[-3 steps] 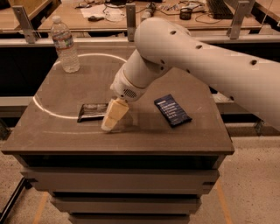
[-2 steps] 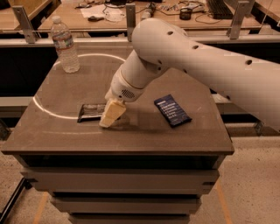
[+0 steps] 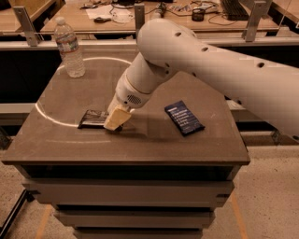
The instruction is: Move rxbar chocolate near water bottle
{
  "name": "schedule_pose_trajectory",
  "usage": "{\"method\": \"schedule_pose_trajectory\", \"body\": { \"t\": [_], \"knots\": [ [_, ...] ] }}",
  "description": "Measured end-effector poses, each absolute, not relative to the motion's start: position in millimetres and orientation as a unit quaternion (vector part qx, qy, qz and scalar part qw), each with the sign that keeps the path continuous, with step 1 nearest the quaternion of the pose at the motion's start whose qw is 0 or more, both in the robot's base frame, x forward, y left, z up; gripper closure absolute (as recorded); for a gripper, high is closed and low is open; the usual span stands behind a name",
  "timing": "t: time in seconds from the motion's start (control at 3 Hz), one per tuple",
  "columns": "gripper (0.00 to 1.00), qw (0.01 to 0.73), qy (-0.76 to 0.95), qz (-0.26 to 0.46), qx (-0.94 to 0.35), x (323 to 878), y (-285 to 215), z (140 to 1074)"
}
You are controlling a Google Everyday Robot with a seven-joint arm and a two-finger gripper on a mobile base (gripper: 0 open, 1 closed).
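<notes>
The rxbar chocolate (image 3: pixel 92 119), a flat black wrapper, lies on the dark table (image 3: pixel 140 144) at its front left. My gripper (image 3: pixel 116 121) hangs from the big white arm and sits right over the bar's right end, covering it. The water bottle (image 3: pixel 69 47), clear with a white cap and a label band, stands upright at the table's back left corner, well apart from the bar.
A dark blue bar wrapper (image 3: pixel 183 117) lies to the right of the gripper. A pale arc (image 3: pixel 46 116) is marked across the table's left side. A wooden bench with cables and small items (image 3: pixel 154 11) runs behind the table.
The gripper has moved a little to the left and down, closing onto the right end of the black bar. The bar has shifted slightly left; the bottle and the blue wrapper have stayed put.
</notes>
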State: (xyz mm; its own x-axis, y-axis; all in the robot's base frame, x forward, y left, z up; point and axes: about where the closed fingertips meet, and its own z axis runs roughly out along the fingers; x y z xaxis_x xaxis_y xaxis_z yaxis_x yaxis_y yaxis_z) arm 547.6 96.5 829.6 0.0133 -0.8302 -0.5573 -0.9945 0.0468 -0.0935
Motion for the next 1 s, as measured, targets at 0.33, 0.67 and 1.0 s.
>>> {"method": "schedule_pose_trajectory", "body": {
  "t": [0.33,0.67,1.0],
  "knots": [
    [1.00,0.242,0.682,0.169,-0.669,547.6,96.5,829.8],
    [1.00,0.242,0.682,0.169,-0.669,547.6,96.6,829.8],
    [1.00,0.253,0.682,0.169,-0.665,549.9,97.0,835.9]
  ]
}}
